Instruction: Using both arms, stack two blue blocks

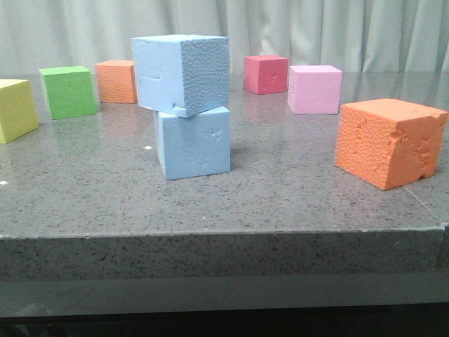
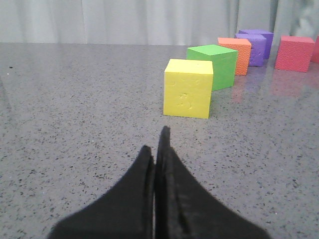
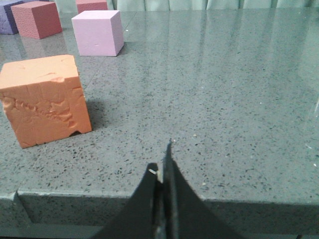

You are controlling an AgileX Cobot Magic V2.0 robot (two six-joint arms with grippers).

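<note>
In the front view one sky-blue block point(image 1: 181, 74) rests on top of a second blue block point(image 1: 193, 144), turned a little and overhanging it to the left. No gripper touches the stack, and neither arm shows in the front view. My left gripper point(image 2: 155, 144) is shut with nothing in it, low over the grey table, pointing toward a yellow cube point(image 2: 188, 88). My right gripper point(image 3: 162, 162) is shut and empty near the table's front edge, to the right of a big orange cube point(image 3: 45, 99). The blue blocks are out of both wrist views.
Around the stack stand a yellow cube point(image 1: 14, 109), a green cube point(image 1: 68, 92), a small orange cube point(image 1: 116, 81), a red cube point(image 1: 265, 74), a pink cube point(image 1: 314, 89) and a large orange cube point(image 1: 389, 140). A purple cube point(image 2: 256, 44) sits at the back.
</note>
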